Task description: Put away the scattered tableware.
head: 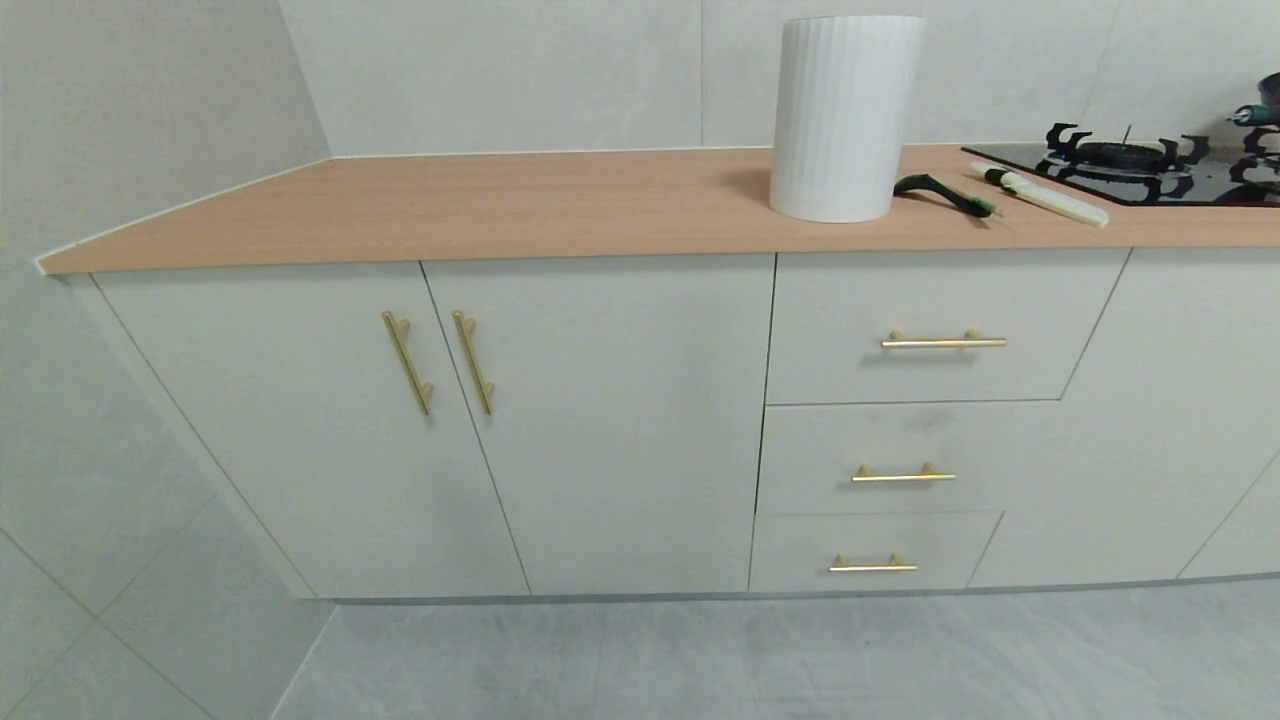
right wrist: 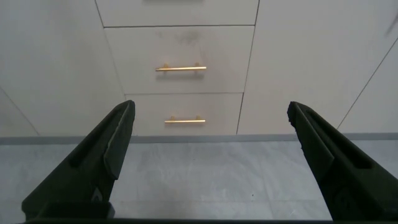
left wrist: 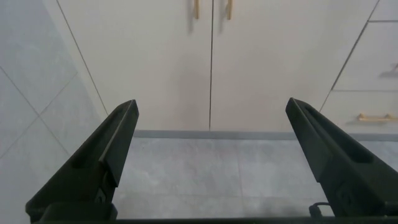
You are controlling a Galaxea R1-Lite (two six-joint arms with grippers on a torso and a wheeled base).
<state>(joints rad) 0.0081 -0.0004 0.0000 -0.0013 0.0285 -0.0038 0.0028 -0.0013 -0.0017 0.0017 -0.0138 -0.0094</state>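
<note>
Two utensils, a black-handled one (head: 945, 193) and a long pale one (head: 1040, 195), are seen in the head view lying side by side toward the right end of the countertop (head: 450, 205), between a white ribbed canister (head: 845, 115) and the black hob (head: 1130, 165). The left gripper (left wrist: 211, 107) is shown in its wrist view spread wide with nothing held, low over the floor before the paired cabinet doors (left wrist: 149, 62). The right gripper (right wrist: 211, 107) is likewise found wide open and empty in its own view, facing the lower drawers (right wrist: 186, 50) with brass handles.
</note>
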